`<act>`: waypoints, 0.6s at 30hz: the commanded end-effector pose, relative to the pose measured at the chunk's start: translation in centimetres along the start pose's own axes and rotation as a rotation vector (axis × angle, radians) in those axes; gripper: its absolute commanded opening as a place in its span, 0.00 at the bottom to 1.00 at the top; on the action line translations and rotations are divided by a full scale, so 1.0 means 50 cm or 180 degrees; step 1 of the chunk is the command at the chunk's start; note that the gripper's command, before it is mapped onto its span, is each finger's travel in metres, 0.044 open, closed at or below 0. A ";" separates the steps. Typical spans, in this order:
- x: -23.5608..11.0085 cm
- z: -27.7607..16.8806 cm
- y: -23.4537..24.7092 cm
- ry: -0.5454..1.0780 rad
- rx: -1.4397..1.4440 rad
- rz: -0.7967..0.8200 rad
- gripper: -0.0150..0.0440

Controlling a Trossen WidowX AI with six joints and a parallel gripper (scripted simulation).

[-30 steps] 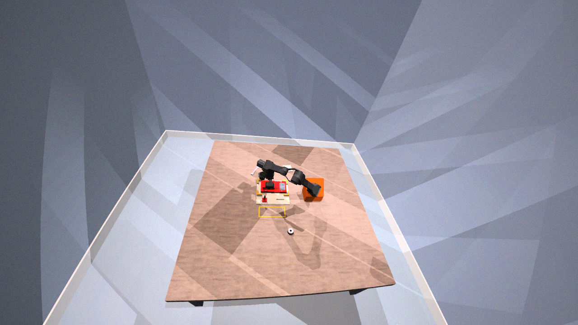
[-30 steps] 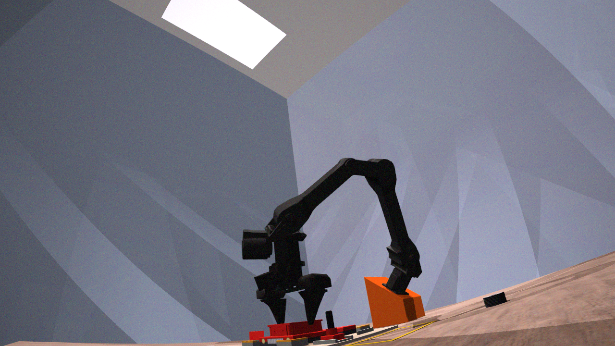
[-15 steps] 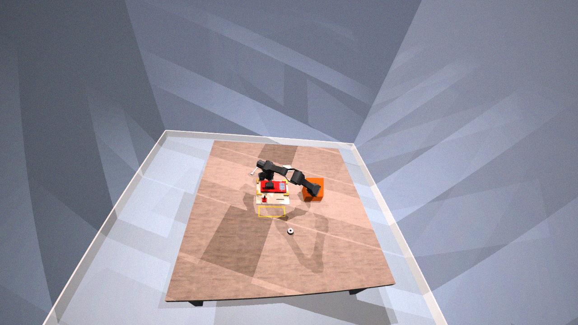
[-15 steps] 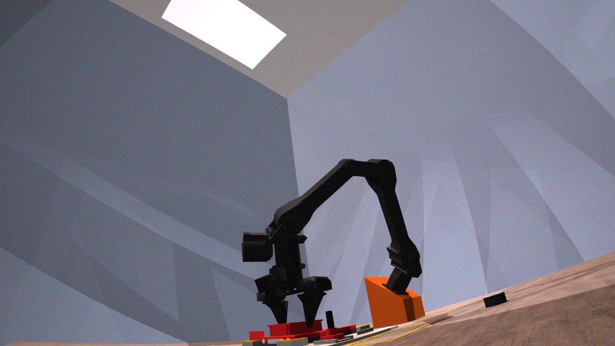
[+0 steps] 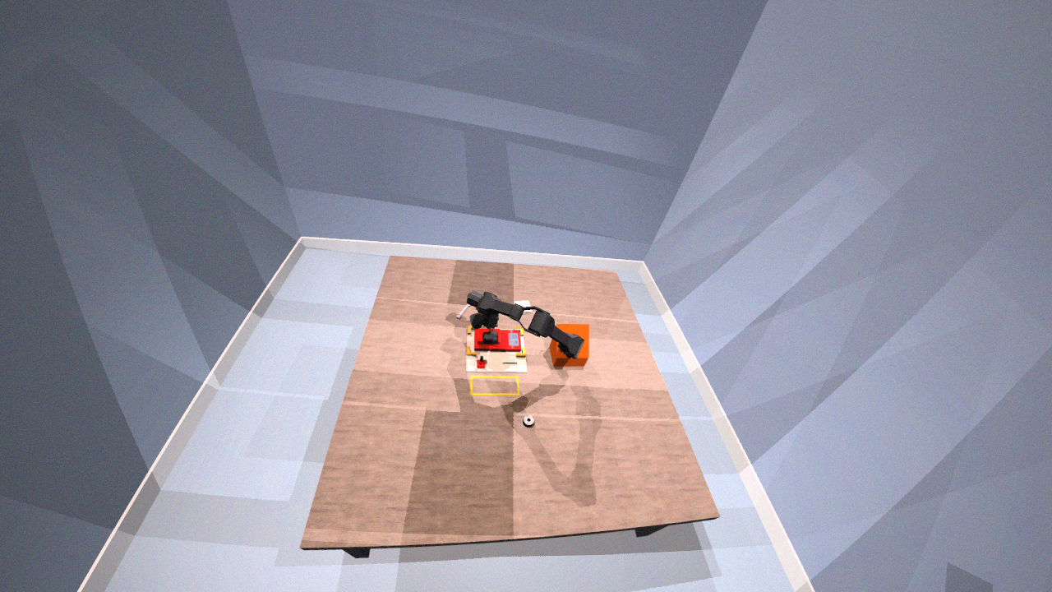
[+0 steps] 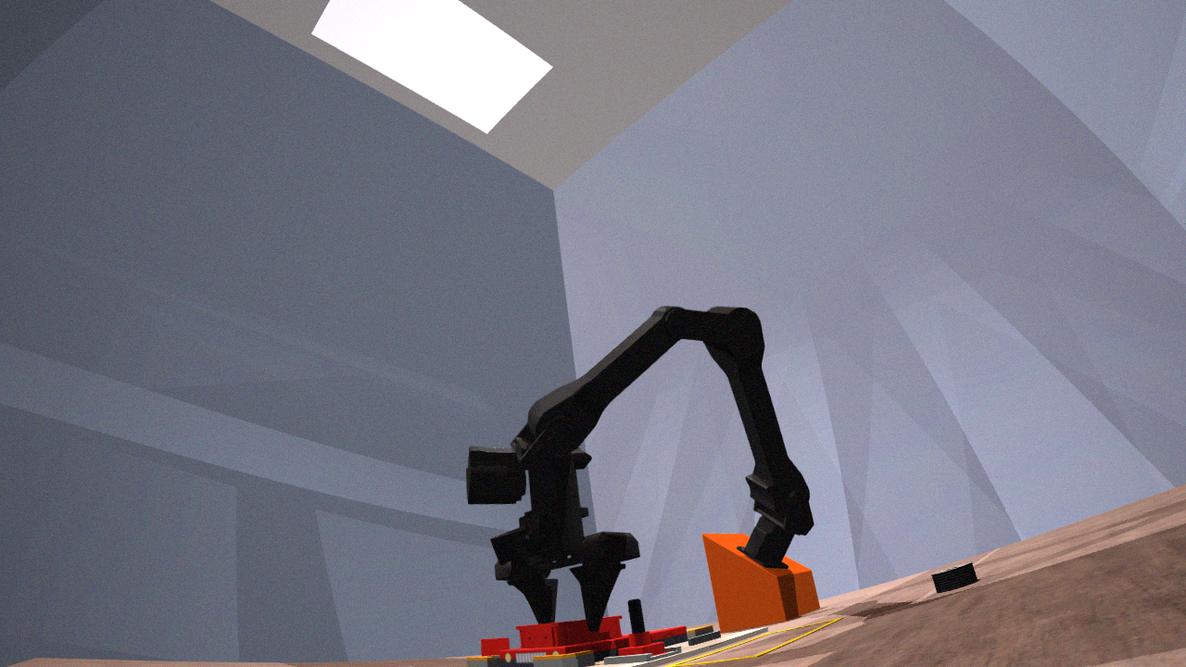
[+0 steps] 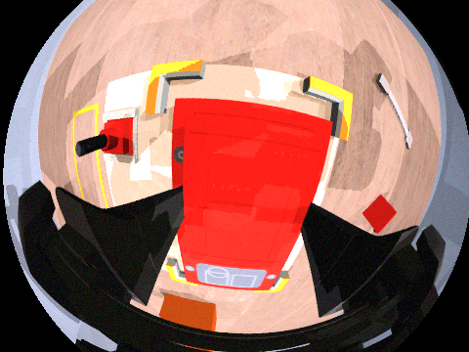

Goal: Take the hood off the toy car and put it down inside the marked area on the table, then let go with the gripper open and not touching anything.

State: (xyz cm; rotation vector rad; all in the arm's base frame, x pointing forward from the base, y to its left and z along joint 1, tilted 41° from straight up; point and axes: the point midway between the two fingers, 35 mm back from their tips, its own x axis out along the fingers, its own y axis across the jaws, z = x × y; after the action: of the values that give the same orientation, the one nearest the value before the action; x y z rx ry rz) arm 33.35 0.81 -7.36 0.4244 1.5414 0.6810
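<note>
The red hood sits on the toy car, between yellow corner brackets. My gripper points down over it, with its fingers wide apart and shut on the hood's two long sides. The hood is level and low, and no lift off the car shows. The car's body is mostly hidden under it. The marked area is a yellow outline on the table, beside the board, with nothing inside it.
A red block with an upright black peg stands on the board between car and outline. The orange base is nearby. A round black piece and a grey tool lie farther out.
</note>
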 end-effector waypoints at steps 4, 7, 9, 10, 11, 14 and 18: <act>-0.009 0.000 0.000 0.0003 -0.0008 -0.0005 0.28; -0.012 0.000 0.000 0.0003 -0.0007 -0.0005 0.25; -0.015 0.000 0.000 0.0003 -0.0007 -0.0005 0.25; -0.016 0.000 0.000 0.0003 -0.0007 -0.0005 0.25; -0.018 0.000 0.000 0.0003 -0.0007 -0.0005 0.25; -0.022 0.000 0.000 0.0003 -0.0006 -0.0005 0.25; -0.027 0.000 0.000 0.0003 -0.0006 -0.0005 0.25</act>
State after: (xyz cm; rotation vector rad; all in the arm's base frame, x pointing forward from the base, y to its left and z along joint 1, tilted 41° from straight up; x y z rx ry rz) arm 33.45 0.12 -6.58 0.4299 1.5432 0.6798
